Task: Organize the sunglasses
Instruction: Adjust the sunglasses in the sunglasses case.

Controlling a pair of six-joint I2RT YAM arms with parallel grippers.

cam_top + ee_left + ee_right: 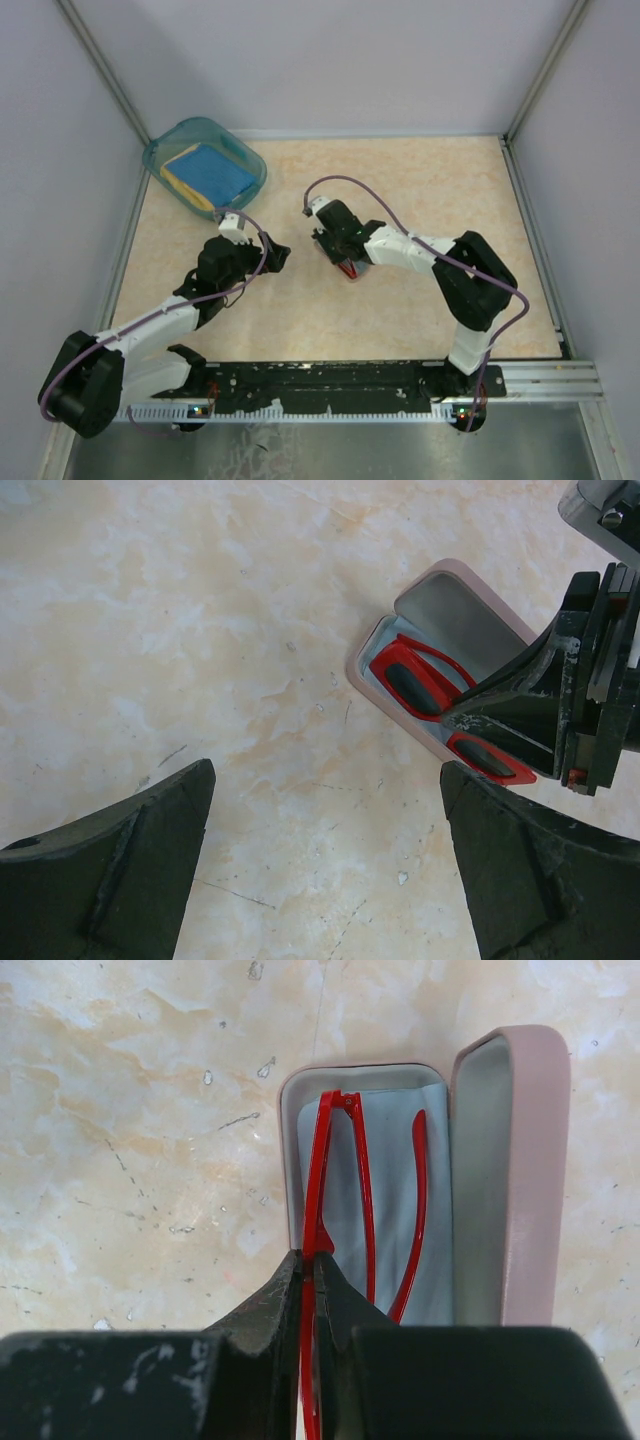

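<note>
The sunglasses, thin red frame with dark lenses, stand on edge in the base of an open pink case, over a pale blue layer. My right gripper is shut on the red front frame, right above the case. In the left wrist view the sunglasses show in the case with the right gripper on them. My left gripper is open above bare table, just left of the case, with nothing between its fingers. From above, both grippers sit mid-table, and the case is mostly hidden under the right one.
A teal tub holding a blue cloth and something yellow stands at the back left corner. Grey walls close off the table's left, right and far sides. A black rail with the arm bases runs along the near edge.
</note>
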